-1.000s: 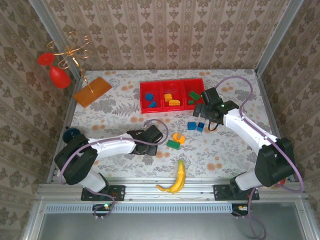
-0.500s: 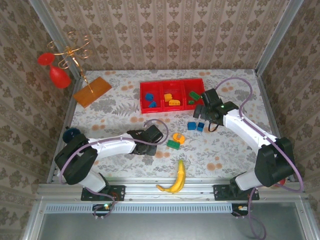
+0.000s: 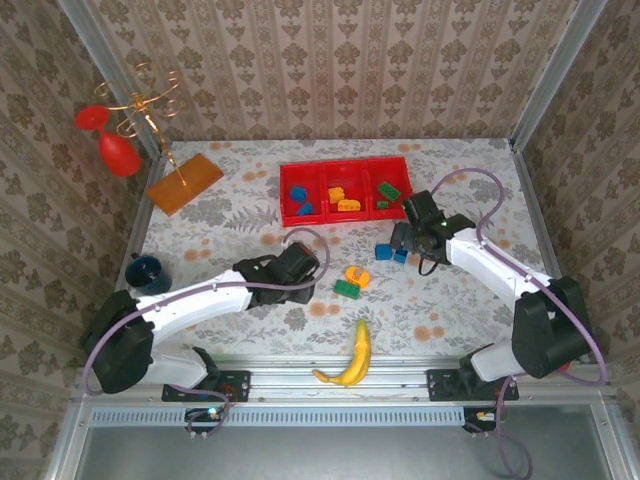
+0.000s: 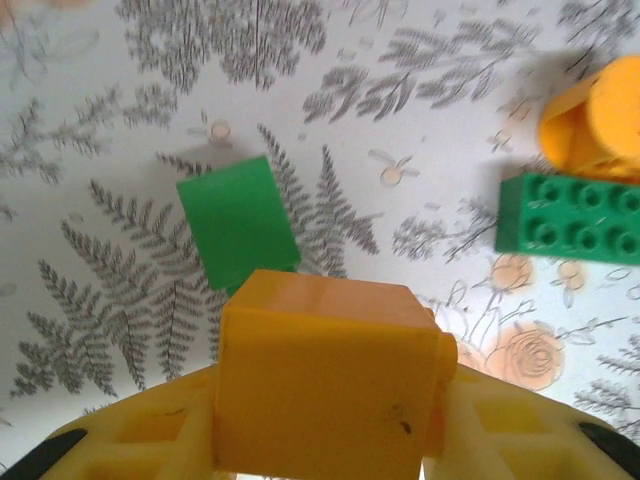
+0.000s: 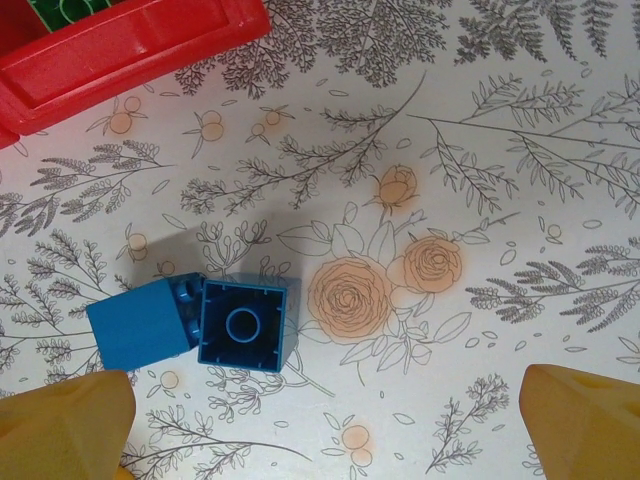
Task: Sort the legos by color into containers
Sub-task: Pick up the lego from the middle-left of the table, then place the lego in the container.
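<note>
My left gripper (image 4: 325,440) is shut on an orange lego (image 4: 325,385) and holds it just above the table; from above, the left gripper (image 3: 303,270) is at centre-left. Under it lie a small green lego (image 4: 238,222), a long green lego (image 4: 570,215) and another orange lego (image 4: 595,125). My right gripper (image 5: 325,440) is open above two blue legos (image 5: 243,322), its fingertips (image 5: 60,430) wide apart; overhead, the right gripper (image 3: 405,240) hangs by the blue legos (image 3: 390,252). The red tray (image 3: 284,190) of containers holds blue legos (image 3: 302,200), orange legos (image 3: 343,197) and green legos (image 3: 388,191).
A yellow banana (image 3: 352,358) lies near the front edge. A dark blue cup (image 3: 147,270) stands at the left, a flat orange board (image 3: 185,182) with a wire stand at the back left. The tray's corner (image 5: 130,50) is just beyond my right gripper.
The left gripper has shut on the orange lego and its arm has swung, uncovering the blue cup. The right gripper has come slightly nearer over the blue legos.
</note>
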You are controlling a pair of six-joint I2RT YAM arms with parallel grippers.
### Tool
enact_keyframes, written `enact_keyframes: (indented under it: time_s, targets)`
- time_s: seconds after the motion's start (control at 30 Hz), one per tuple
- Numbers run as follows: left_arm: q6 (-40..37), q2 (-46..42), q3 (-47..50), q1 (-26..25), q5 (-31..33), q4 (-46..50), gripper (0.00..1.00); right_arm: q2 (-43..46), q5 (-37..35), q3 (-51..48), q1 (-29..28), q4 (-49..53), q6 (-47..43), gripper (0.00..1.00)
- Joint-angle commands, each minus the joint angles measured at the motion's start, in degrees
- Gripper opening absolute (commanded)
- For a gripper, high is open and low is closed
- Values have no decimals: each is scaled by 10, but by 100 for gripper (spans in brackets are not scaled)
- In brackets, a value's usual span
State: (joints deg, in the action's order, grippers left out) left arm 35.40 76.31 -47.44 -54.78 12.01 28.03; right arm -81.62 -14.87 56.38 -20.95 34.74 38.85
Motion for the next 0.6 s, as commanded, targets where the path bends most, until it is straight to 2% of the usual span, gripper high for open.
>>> enact_keyframes:
  time_s: [0.0, 0.2, 0.57]
  targets:
    - [-42, -8, -39, -2, 27, 8, 38, 16, -25, -12, -4, -9, 19, 100]
    - [-93, 33, -98, 20, 42, -44, 38, 36, -28, -19, -7, -17, 24, 100]
    - [-171, 174, -259, 87, -6, -112, 39, 47, -42, -30, -28, -19, 35, 100]
